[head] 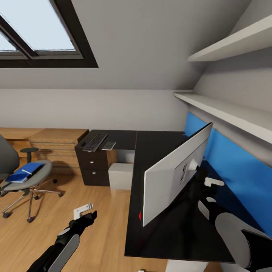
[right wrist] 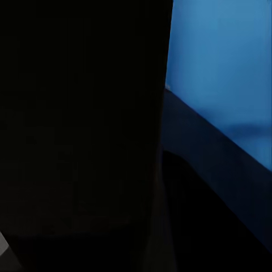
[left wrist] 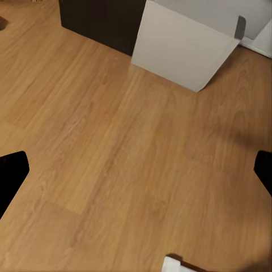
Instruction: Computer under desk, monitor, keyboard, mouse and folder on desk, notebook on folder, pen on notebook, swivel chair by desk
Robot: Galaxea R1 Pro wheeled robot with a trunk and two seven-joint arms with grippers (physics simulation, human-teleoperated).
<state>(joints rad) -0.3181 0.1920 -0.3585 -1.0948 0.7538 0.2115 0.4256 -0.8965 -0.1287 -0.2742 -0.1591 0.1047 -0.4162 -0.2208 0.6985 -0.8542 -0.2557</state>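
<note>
- Right gripper (head: 206,190) sits right behind the wide monitor with pale grey back (head: 175,173), the nearer arm – jaw state can't be told.
- Monitor stands on the black-topped L-shaped desk (head: 151,145), long axis running away from the robot.
- Left gripper (head: 86,211) spread wide over the floor, well apart.
- Slim silvery-framed keyboard (head: 95,142) on the desk's far wing.

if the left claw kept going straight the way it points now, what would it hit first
Most likely the bare oak floor: the left claw hangs over open planks. The computer sits farther ahead, off that line, though depth is hard to judge.
</note>
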